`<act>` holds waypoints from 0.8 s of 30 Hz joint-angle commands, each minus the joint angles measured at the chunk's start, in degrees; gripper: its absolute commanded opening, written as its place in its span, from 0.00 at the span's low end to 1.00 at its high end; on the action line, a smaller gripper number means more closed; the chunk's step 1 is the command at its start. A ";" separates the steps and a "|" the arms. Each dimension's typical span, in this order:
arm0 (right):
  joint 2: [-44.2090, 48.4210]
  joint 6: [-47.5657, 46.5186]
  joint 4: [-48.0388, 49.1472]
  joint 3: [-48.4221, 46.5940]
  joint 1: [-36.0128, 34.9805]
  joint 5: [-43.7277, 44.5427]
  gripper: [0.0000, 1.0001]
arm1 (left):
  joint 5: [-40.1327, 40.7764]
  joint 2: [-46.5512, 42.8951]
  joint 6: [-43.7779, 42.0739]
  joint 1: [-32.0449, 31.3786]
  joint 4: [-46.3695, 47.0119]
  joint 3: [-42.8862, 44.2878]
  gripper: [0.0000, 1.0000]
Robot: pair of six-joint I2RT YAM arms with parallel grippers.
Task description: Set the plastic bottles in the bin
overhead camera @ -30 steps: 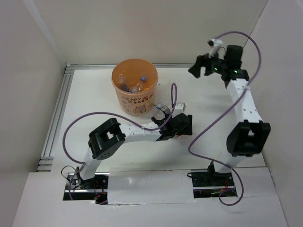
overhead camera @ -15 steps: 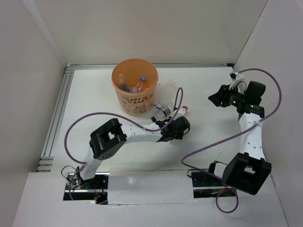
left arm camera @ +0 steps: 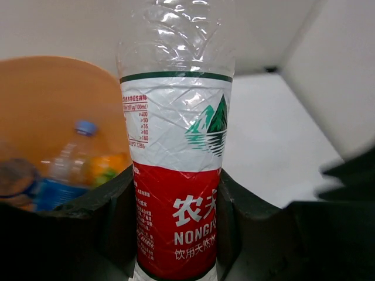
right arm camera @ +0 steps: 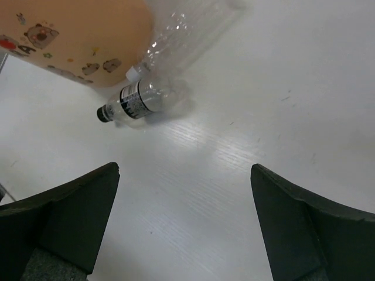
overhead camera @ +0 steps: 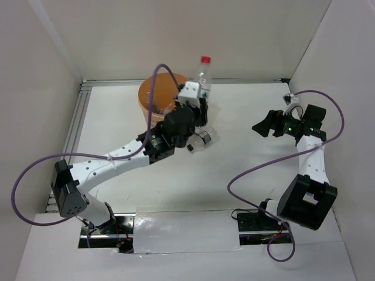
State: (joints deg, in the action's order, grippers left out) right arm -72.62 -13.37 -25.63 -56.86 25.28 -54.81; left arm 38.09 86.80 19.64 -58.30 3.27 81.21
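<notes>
My left gripper (overhead camera: 199, 106) is shut on a clear plastic bottle (overhead camera: 203, 76) with a red cap and a red-and-white label (left arm camera: 176, 175). It holds the bottle upright over the right rim of the orange bin (overhead camera: 153, 96). In the left wrist view the bin (left arm camera: 53, 99) holds a blue-labelled bottle (left arm camera: 58, 178) and an orange one (left arm camera: 108, 167). A small dark-labelled bottle (overhead camera: 201, 139) lies on the table by the bin's front right, also seen from the right wrist (right arm camera: 137, 99). A crumpled clear bottle (right arm camera: 187, 26) lies just beyond it. My right gripper (overhead camera: 263, 124) hangs open and empty at the right.
White walls close in the table at the back and on both sides. A metal rail (overhead camera: 70, 140) runs along the left edge. Purple cables loop over both arms. White tabletop (right arm camera: 234, 134) lies between my right gripper and the bin (right arm camera: 76, 35).
My left gripper closed on the red-capped bottle on the table, lifted it and swung it back toward the bin. My right arm came forward from the far right corner and lowered.
</notes>
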 commanded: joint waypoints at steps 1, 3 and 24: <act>-3.14 -1.49 -3.64 -1.32 -4.86 -0.66 1.00 | 8.76 0.73 -2.24 8.78 2.28 1.49 0.09; -3.14 1.75 -0.75 -1.32 -7.51 3.01 1.00 | 8.76 2.13 -1.10 12.58 1.48 2.11 0.18; -34.31 23.47 5.58 -30.66 -25.97 19.29 1.00 | -11.35 -15.12 -13.83 12.71 5.69 -17.96 1.00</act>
State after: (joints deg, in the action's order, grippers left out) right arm -102.72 3.29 -22.50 -82.00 2.22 -40.16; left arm 33.26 81.43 12.93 -41.89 0.25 70.04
